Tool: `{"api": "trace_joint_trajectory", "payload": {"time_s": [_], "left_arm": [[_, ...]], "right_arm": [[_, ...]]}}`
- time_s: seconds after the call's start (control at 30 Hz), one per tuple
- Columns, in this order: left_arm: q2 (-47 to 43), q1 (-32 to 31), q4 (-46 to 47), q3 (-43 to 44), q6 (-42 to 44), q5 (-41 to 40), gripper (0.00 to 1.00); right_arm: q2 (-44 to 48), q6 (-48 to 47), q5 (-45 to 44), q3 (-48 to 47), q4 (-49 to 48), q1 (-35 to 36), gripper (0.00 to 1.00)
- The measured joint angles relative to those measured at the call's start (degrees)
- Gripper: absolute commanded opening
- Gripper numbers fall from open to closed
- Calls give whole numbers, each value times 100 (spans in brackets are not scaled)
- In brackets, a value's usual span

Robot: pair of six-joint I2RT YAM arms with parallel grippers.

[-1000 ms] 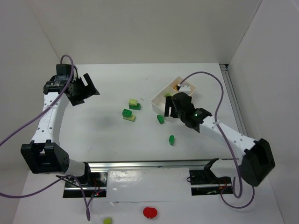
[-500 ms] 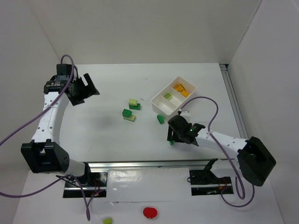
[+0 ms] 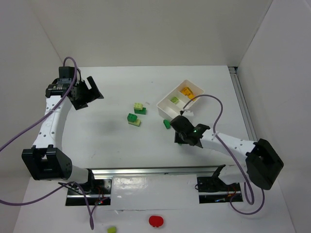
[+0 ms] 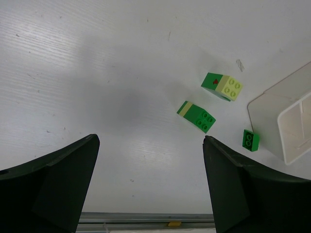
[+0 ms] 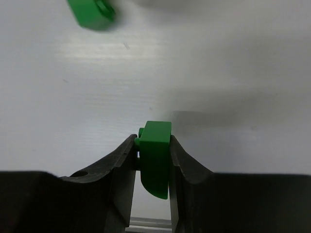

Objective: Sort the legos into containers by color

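My right gripper (image 3: 179, 139) is shut on a dark green lego (image 5: 155, 154) low over the table, near the front edge. In the top view its fingers cover that brick. Another dark green lego (image 3: 167, 124) lies just beyond it, seen blurred in the right wrist view (image 5: 91, 12). Two green-and-lime stacks (image 3: 140, 108) (image 3: 132, 119) sit at mid-table. The white container tray (image 3: 163, 104) holds orange bricks (image 3: 187, 91) in one compartment and a lime brick (image 3: 174, 100) in the middle one. My left gripper (image 3: 87, 92) hangs open and empty at the far left, its jaws (image 4: 149, 141) wide apart.
White walls close in the table on three sides. A metal rail (image 3: 160, 171) runs along the front edge and another (image 3: 241, 97) along the right side. Below the table lie a flat red round thing (image 3: 156, 221) and a lime brick (image 3: 112, 229).
The right gripper came away from the tray toward the front edge, dropped onto the lone dark green lego there and shut on it. The left arm stayed still.
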State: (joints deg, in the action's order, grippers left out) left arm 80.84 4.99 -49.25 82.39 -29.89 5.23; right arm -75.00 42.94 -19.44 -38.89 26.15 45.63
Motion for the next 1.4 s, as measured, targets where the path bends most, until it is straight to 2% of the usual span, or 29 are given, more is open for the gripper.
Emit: {"api": "trace_joint_trajectory", "payload": {"time_s": [0.13, 0.27, 0.4, 0.57, 0.67, 0.77, 0.83, 0.93, 1.1, 1.23, 1.4], "left_arm": [[-2, 0, 0, 0, 0, 0, 97], [-2, 0, 7, -2, -2, 11, 97], [-2, 0, 31, -33, -4, 35, 97], [-4, 0, 74, -160, -4, 92, 97], [-4, 0, 66, -208, -4, 107, 97], [-9, 0, 81, -208, -4, 107, 97], [-9, 0, 83, -208, -4, 107, 97], [-9, 0, 85, -208, -4, 109, 97], [-9, 0, 87, -205, -4, 105, 97], [-7, 0, 87, -205, -4, 105, 97], [-2, 0, 85, -203, -4, 105, 97]], "right_arm": [[284, -354, -365, -935, 258, -109, 17], [81, -929, -446, -2009, 26, -717, 19], [-710, -1403, -352, -2653, -442, -1283, 19], [-1897, -1812, 17, -3110, -828, -1639, 25], [-2253, -1947, 199, -3228, -885, -1641, 37], [-2341, -2020, 363, -3314, -918, -1641, 64], [-2341, -2059, 413, -3370, -992, -1641, 72], [-2326, -2109, 417, -3432, -1067, -1620, 69], [-1871, -2251, 264, -3091, -1128, -1366, 53], [-1088, -2345, 212, -2527, -1088, -866, 54], [-678, -2249, 236, -1891, -1088, -79, 69]]}}
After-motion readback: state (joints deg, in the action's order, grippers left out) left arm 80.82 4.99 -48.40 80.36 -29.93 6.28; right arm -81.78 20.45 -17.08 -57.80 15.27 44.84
